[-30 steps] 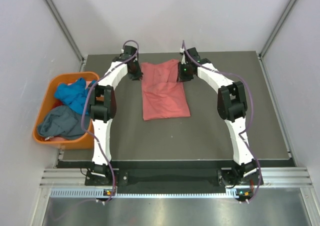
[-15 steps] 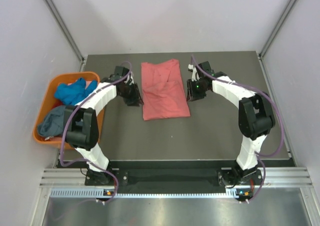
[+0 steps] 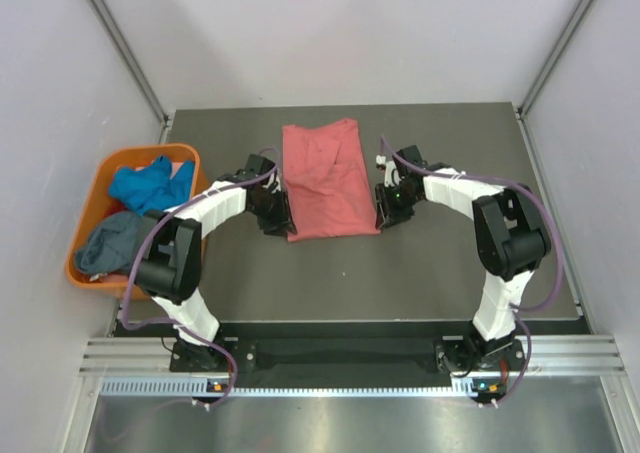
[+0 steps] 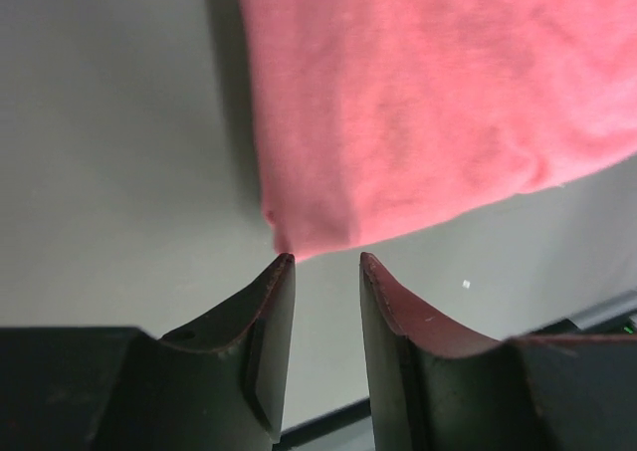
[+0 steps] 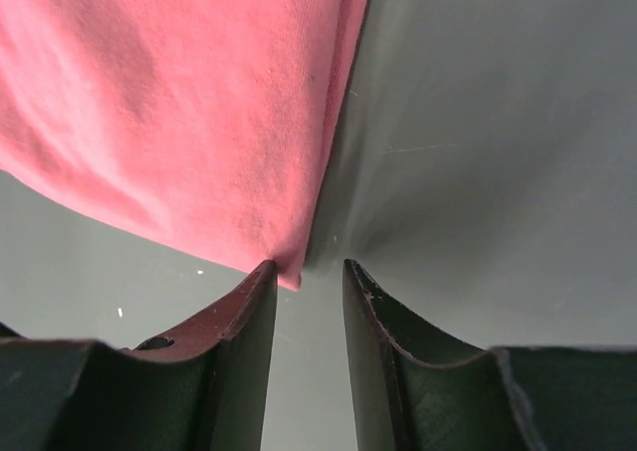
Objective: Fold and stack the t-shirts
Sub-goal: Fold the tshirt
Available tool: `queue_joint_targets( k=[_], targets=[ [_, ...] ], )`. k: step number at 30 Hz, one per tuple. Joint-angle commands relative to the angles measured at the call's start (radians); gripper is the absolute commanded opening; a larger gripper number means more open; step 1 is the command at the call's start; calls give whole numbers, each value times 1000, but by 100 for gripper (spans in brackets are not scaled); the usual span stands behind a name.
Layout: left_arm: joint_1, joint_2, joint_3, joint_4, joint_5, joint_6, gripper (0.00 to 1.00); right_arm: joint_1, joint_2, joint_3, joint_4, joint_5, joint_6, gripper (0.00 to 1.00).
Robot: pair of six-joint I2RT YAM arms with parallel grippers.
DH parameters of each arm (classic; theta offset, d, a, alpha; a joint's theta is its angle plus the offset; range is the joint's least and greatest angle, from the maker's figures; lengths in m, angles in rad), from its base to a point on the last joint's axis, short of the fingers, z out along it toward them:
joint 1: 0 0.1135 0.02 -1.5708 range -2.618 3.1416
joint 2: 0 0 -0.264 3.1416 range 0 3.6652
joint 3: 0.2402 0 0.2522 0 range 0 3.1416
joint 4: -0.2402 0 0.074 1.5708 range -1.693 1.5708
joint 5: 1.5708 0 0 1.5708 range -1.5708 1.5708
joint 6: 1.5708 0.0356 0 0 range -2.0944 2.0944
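A salmon-pink short-sleeved cloth t-shirt [image 3: 325, 178] lay in the middle of the top view on the dark grey counter [image 3: 450, 273], folded to a broad rectangle. The left jaws sat at its lower-left corner and the right jaws at its lower-right corner. Both pairs were parted a little and held nothing, each with the corner's tip right at the gap.

At the left of the frame, the orange plastic tub [image 3: 140, 151] held the crumpled bright blue t-shirt [image 3: 145, 188] and the slate grey-blue t-shirt [image 3: 120, 245].

To my eye the job was pinching both corners for the next fold. Each pair would need to slide further over its corner, catch every layer, then close and lift together, level, so the edges met squarely.
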Motion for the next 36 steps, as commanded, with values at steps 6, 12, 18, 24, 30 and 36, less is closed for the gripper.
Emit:
queue_joint_targets(
  k=[6,12,18,24,30,36],
  targets=[
    [-40,34,-18,24,-113,11,38,-7,-45,-59,102,-66,-1,33],
    [-40,44,-38,75,-73,3,39,-6,-47,-82,125,-82,5,32],
    [-40,57,-12,21,-115,5,0,-7,-90,-123,134,-51,29,4],
    [-51,-18,-22,-63,-222,-15,0,-14,-214,-199,97,53,81,0],
    [-86,-60,-96,-80,-193,-37,0,-1,-317,-384,149,64,161,0],
    [-154,-100,-157,-71,-141,-69,18,20,-421,-533,190,92,221,12]
  ],
)
